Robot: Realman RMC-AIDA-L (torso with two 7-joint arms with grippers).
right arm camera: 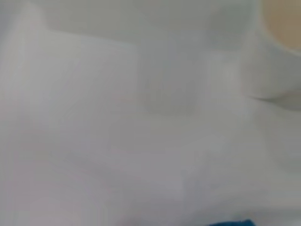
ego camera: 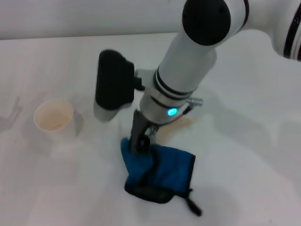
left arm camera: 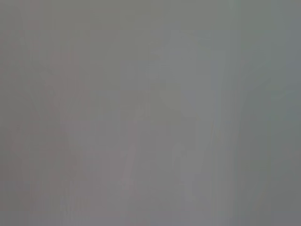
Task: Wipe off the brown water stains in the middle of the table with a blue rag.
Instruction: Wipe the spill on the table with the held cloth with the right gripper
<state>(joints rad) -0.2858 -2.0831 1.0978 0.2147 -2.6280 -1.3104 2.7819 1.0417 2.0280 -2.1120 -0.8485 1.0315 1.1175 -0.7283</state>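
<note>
- One small bright blue soft cloth with black trimmed edges, the blue rag (ego camera: 162, 172), lies bunched at the lower centre of the head view, its black loop trailing toward the lower right; it sits rumpled rather than flat, which reads as cloth pinched and pressed from above
- Little of the brown water stains (ego camera: 181, 124) shows: only a light tan patch with a ragged edge peeking out just above the rag and right of the wrist; most of any puddle would be hidden under the arm, so how much is left cannot be judged
- Both lie on the table (ego camera: 254, 155), a large plain white smooth surface filling the head view
- Reaching in from the upper right, the right gripper (ego camera: 141, 141) stands nearly upright with its dark fingers planted in the rag's upper left edge; the jaws look closed onto a fold of cloth, seemingly so the rag can be dragged over the stain; the right wrist view shows white table, part of the cup at the upper right and a sliver of blue at its bottom edge
- Off to the left of the head view stands a white paper cup with a tan inside (ego camera: 54, 117), well apart from the rag
- Nothing of the left gripper appears; its wrist view is plain grey
</note>
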